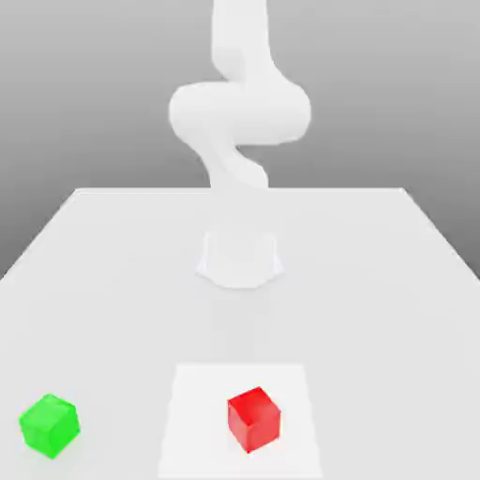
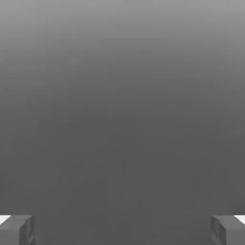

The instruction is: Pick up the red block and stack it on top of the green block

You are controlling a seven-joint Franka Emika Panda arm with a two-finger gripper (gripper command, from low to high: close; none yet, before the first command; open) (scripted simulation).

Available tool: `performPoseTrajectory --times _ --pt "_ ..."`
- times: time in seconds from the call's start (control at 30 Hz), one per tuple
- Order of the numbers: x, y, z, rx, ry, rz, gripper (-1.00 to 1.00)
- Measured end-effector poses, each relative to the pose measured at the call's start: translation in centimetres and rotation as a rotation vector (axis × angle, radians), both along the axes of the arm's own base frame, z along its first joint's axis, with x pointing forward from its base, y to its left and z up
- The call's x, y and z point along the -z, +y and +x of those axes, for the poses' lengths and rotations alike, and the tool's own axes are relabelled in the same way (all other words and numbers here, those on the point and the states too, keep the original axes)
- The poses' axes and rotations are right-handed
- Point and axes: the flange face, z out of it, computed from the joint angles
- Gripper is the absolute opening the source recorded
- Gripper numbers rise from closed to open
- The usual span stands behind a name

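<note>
Down at the lower middle of the exterior view, the red block [image 1: 254, 418] sits on a paler square patch [image 1: 187, 422] of the white counter [image 1: 375, 281]. The green block [image 1: 49, 425] rests in the lower left corner, well apart from the red one, with bare counter between them. Behind them the white arm [image 1: 239, 112] rises at the upper centre. The hand [image 2: 122, 229] is released, its grey fingers [image 2: 16, 229] spread wide, grasping nothing.
</note>
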Motion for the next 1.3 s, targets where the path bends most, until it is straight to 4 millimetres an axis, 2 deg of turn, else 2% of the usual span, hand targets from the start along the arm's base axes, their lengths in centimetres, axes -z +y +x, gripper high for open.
performPoseTrajectory --times 0.17,0.27,0.37,0.5,0.67,0.73,0.8,0.9,0.93,1.17,1.3 --pt "10.0 0.4 5.5 -0.109 0.161 -0.035 0.00" --pt "16.2 0.8 7.6 -0.172 0.253 -0.059 0.00" --pt "22.5 1.3 8.7 -0.234 0.345 -0.084 0.00" --pt "30.9 1.8 8.8 -0.317 0.466 -0.122 0.00" --pt "40.8 2.2 6.9 -0.423 0.617 -0.176 0.00" --pt "44.3 2.0 5.8 -0.458 0.673 -0.197 0.00" --pt "47.0 1.9 5.5 -0.471 0.691 -0.205 0.00" --pt "50.5 1.9 5.3 -0.474 0.696 -0.207 0.00" --pt "51.6 1.9 5.2 -0.474 0.697 -0.206 -1.00" --pt "51.8 1.9 5.2 -0.475 0.698 -0.206 -1.00" --pt "47.9 1.9 5.3 -0.475 0.698 -0.207 -1.00"
